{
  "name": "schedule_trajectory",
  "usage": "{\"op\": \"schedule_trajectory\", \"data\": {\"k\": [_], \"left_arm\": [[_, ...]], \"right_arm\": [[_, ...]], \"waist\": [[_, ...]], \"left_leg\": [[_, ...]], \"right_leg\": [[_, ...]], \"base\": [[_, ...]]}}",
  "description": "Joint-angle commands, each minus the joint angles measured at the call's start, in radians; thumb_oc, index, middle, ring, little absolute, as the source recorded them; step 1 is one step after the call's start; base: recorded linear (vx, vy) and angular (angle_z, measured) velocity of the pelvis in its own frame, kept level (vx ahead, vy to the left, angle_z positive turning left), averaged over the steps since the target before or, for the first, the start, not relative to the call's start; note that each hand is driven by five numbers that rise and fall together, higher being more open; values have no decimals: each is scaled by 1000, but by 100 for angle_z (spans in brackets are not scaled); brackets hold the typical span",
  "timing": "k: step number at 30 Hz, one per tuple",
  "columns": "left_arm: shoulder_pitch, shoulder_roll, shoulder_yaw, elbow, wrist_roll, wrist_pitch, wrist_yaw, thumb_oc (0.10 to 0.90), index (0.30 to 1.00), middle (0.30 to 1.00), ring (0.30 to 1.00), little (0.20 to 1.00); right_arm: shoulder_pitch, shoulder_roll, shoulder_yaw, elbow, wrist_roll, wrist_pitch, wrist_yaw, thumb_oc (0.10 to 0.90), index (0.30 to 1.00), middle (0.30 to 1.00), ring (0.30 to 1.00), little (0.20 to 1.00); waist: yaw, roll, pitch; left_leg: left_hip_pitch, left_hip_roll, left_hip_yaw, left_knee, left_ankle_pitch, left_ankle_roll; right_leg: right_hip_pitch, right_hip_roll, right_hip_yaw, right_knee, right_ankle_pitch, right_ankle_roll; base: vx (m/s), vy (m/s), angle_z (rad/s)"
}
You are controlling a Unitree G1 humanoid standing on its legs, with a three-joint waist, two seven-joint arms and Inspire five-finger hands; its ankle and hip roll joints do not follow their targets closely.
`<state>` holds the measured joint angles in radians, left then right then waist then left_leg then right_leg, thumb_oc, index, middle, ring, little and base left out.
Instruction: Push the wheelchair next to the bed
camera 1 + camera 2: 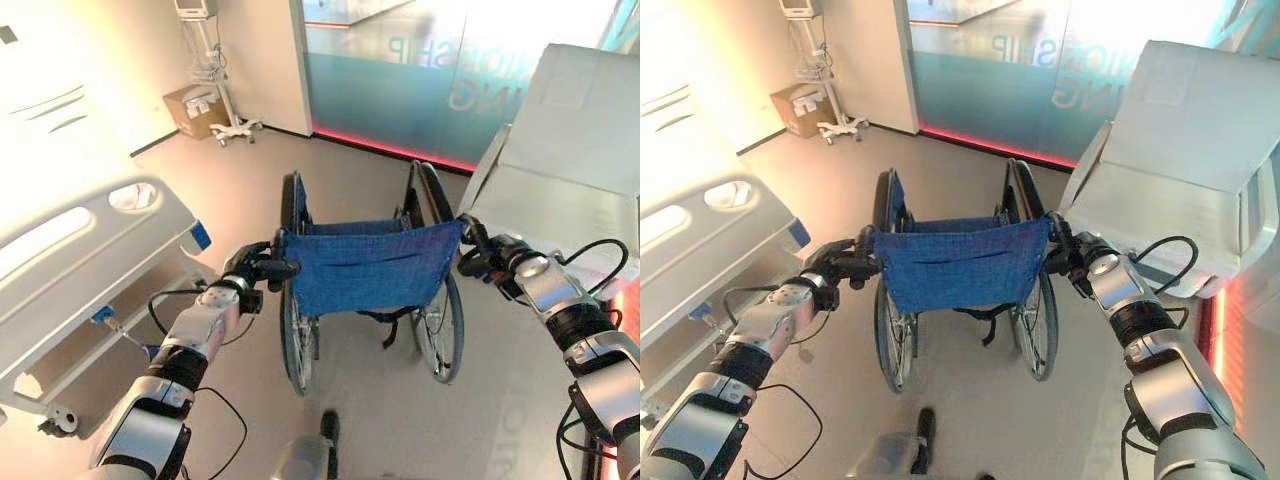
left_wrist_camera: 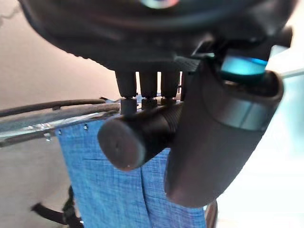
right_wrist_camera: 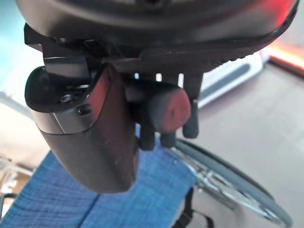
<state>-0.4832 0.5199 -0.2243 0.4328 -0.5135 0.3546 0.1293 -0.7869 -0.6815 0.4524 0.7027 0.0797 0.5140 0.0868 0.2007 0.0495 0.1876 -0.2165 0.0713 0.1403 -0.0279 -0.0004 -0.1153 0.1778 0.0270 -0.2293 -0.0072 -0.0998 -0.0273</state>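
White-railed, the bed stands just left of the blue-backed wheelchair, whose push handles are wrapped by the left robot hand and, apparently, the right robot hand. Even pressure is advised, steered gently leftward.

The wheelchair has a matt blue cloth back and shiny metal wheel rims.
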Motion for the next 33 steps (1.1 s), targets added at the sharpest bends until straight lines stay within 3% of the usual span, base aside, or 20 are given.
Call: {"op": "schedule_trajectory", "data": {"k": [1, 4, 5, 7, 9, 10, 13, 14, 16, 17, 18, 19, 20, 21, 23, 24, 27, 29, 30, 33], "left_arm": [[69, 96, -79, 58, 138, -58, -30, 400, 300, 300, 300, 300], [88, 97, -68, 50, 152, -48, -36, 400, 300, 300, 300, 300], [93, 101, -61, 52, 157, -44, -44, 400, 300, 300, 300, 300], [84, 110, -67, 53, 165, -36, -50, 400, 300, 300, 300, 300], [85, 111, -68, 45, 171, -30, -45, 400, 300, 300, 300, 300], [88, 117, -72, 33, 168, -25, -40, 400, 300, 300, 300, 300], [80, 112, -79, 40, 173, -28, -36, 400, 300, 300, 300, 300], [72, 108, -82, 47, 176, -30, -33, 400, 300, 300, 300, 300], [61, 112, -81, 56, 178, -39, -40, 400, 300, 300, 300, 300], [40, 121, -83, 61, 179, -40, -61, 400, 300, 300, 300, 300], [38, 122, -83, 62, 178, -39, -61, 400, 300, 300, 300, 300], [22, 124, -88, 68, 180, -43, -76, 400, 300, 300, 300, 300], [18, 124, -90, 70, 181, -44, -79, 400, 300, 300, 300, 300], [2, 121, -99, 82, 182, -49, -88, 400, 300, 300, 300, 300], [2, 113, -103, 89, 183, -48, -86, 400, 300, 300, 300, 300], [15, 107, -99, 82, 181, -33, -82, 400, 300, 300, 300, 300], [44, 111, -87, 58, 182, -7, -77, 400, 300, 300, 300, 300], [62, 97, -86, 47, 177, -1, -47, 400, 300, 300, 300, 300], [69, 79, -86, 45, 176, -4, -35, 400, 300, 300, 300, 300], [75, 58, -90, 42, 177, -7, -29, 400, 300, 300, 300, 300]], "right_arm": [[-41, -86, 93, 23, -145, -177, -17, 400, 300, 300, 300, 300], [-19, -64, 86, 32, -170, -196, 13, 400, 300, 300, 300, 300], [-3, -59, 78, 35, -180, -213, 19, 400, 300, 300, 300, 300], [18, -46, 62, 37, -200, -234, 3, 400, 300, 300, 300, 300], [30, -48, 55, 25, -204, -240, -2, 400, 300, 300, 300, 300], [40, -51, 48, 0, -220, -237, -4, 400, 300, 300, 300, 300], [14, -40, 57, 11, -233, -239, -8, 400, 300, 300, 300, 300], [-12, -35, 64, 33, -241, -248, -6, 400, 300, 300, 300, 300], [-48, -31, 77, 56, -241, -255, -10, 400, 300, 300, 300, 300], [-74, -31, 92, 77, -233, -251, -26, 400, 300, 300, 300, 300], [-76, -31, 93, 78, -234, -252, -27, 400, 300, 300, 300, 300], [-84, -37, 98, 80, -227, -244, -37, 400, 300, 300, 300, 300], [-86, -38, 99, 80, -225, -241, -40, 400, 300, 300, 300, 300], [-87, -48, 97, 67, -225, -230, -45, 400, 300, 300, 300, 300], [-81, -58, 95, 47, -226, -222, -36, 400, 300, 300, 300, 300], [-71, -66, 95, 25, -219, -215, -19, 400, 300, 300, 300, 300], [-61, -79, 107, -29, -230, -209, 12, 400, 300, 300, 300, 300], [-62, -94, 121, -40, -235, -219, 30, 400, 300, 300, 300, 300], [-62, -92, 136, -25, -246, -238, 28, 400, 300, 300, 300, 300], [-63, -91, 150, -1, -256, -257, 17, 400, 300, 300, 300, 300]], "waist": [[-11, -22, 19], [14, -36, -1], [18, -54, -12], [36, -70, -31], [43, -78, -39], [46, -89, -45], [50, -82, -38], [50, -74, -29], [45, -57, -17], [28, -57, -5], [26, -56, -3], [17, -67, 3], [14, -69, 4], [1, -79, 6], [-7, -87, 6], [-11, -94, 3], [-11, -104, 7], [-20, -109, 5], [-22, -106, 0], [-25, -109, -9]], "left_leg": [[-24, -42, 23, 154, 137, 57], [-17, -68, 21, 218, 65, 96], [27, -92, 41, 204, 25, 117], [52, -124, 34, 181, 20, 138], [59, -135, 36, 179, 14, 146], [77, -147, 49, 186, -11, 159], [99, -137, 55, 197, -29, 153], [119, -128, 48, 202, -38, 143], [163, -115, 30, 191, -56, 139], [191, -112, 6, 188, -76, 145], [194, -113, 2, 188, -80, 146], [198, -121, -33, 204, -118, 147], [198, -123, -42, 210, -127, 147], [183, -121, -87, 247, -158, 144], [168, -113, -121, 304, -183, 135], [162, -92, -121, 342, -192, 126], [165, -53, -109, 377, -191, 110], [189, -11, -94, 370, -169, 96], [203, 16, -112, 382, -119, 82], [203, 41, -91, 414, -75, 72]], "right_leg": [[-22, -66, -88, 248, -101, 68], [4, -89, -94, 320, -145, 88], [13, -137, -120, 424, -139, 132], [20, -180, -136, 528, -83, 176], [19, -199, -147, 571, -46, 191], [-7, -237, -160, 604, 26, 208], [-38, -252, -183, 485, 12, 188], [-65, -262, -202, 380, 25, 175], [-138, -294, -203, 321, 85, 174], [-213, -326, -172, 195, 188, 181], [-216, -329, -169, 190, 193, 183], [-245, -352, -115, 121, 246, 206], [-251, -357, -101, 108, 258, 211], [-273, -373, -38, 87, 273, 223], [-277, -362, -6, 114, 243, 227], [-273, -340, -20, 158, 191, 230], [-265, -321, -63, 211, 144, 212], [-252, -301, -98, 226, 109, 193], [-236, -262, -113, 228, 78, 161], [-214, -236, -149, 218, 58, 132]], "base": [[504, 169, -39], [474, 152, -31], [475, 185, -40], [495, 183, -22], [368, 106, -3], [405, 74, -17], [338, -69, -13], [267, -210, -11], [259, -252, -17], [217, -232, 6], [350, -359, 19], [249, -221, 31], [441, -444, 67], [324, -347, 88], [490, -455, 119], [425, -372, 119], [392, -362, 89], [358, -313, 51], [318, -313, 20], [260, -285, 50]]}}
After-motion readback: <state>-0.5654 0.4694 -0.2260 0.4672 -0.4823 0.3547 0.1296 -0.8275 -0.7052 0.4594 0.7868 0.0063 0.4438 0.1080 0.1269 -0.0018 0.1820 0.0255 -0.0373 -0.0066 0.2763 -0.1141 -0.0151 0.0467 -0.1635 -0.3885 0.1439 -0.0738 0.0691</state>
